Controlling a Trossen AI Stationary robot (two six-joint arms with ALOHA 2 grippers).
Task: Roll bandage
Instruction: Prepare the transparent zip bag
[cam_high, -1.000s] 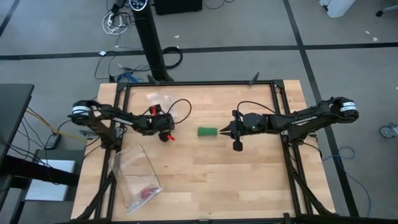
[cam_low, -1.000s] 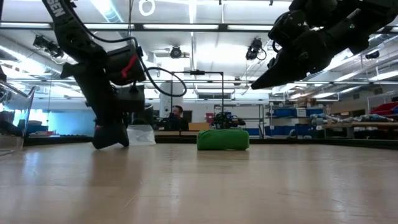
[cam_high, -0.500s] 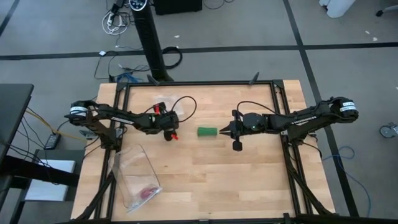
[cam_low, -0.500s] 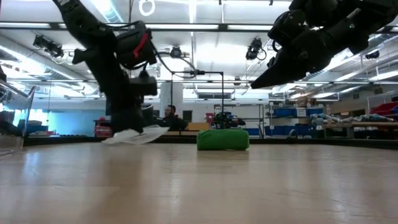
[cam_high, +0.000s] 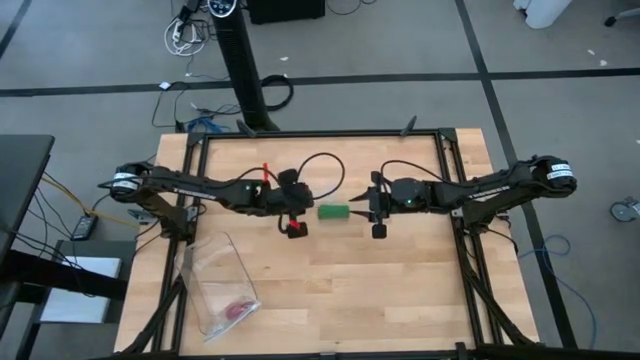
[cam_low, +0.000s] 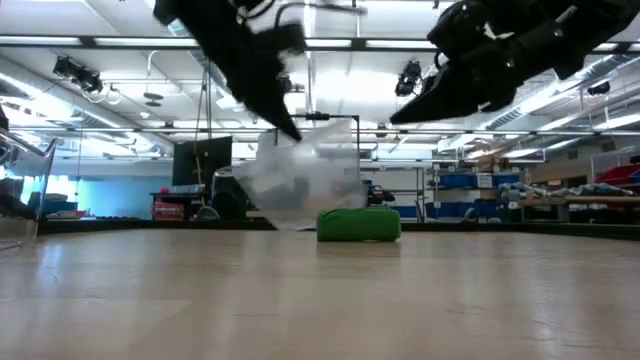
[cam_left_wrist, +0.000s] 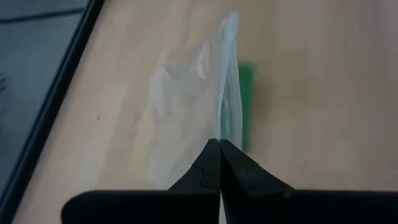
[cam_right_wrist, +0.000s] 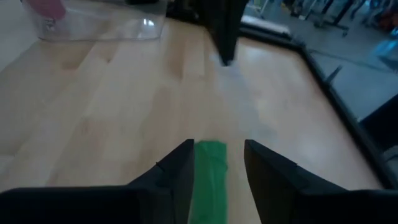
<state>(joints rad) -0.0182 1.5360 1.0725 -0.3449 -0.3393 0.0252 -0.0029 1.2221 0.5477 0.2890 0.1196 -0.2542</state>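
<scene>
Wooden tabletop (cam_high: 400, 290), framed by dark rails, is carrying the work. Near its middle the bandage (cam_high: 333, 211) is lying as a compact green cylinder, so the rolling itself is judged to be finished; what is remaining appears to be packing it away, though the task sentence names no such step.

The left gripper (cam_high: 303, 207) is hovering just beside one end of the roll, its fingers pressed together on the edge of a clear plastic bag (cam_left_wrist: 193, 106). In the left wrist view the bag is hanging open-sided ahead of the fingertips, with the green roll showing beyond it; nothing is seen inside this bag. In the low view it is hanging behind the roll and to its left, raised off the surface.

The right gripper (cam_high: 366, 208) is waiting at the roll's opposite end, fingers spread, with the bandage lying just ahead of the gap between them and not touched.

A second clear bag (cam_high: 218, 282) is lying well behind the left gripper, toward the near left corner; a small pink item (cam_high: 236, 309) is resting inside it.
</scene>
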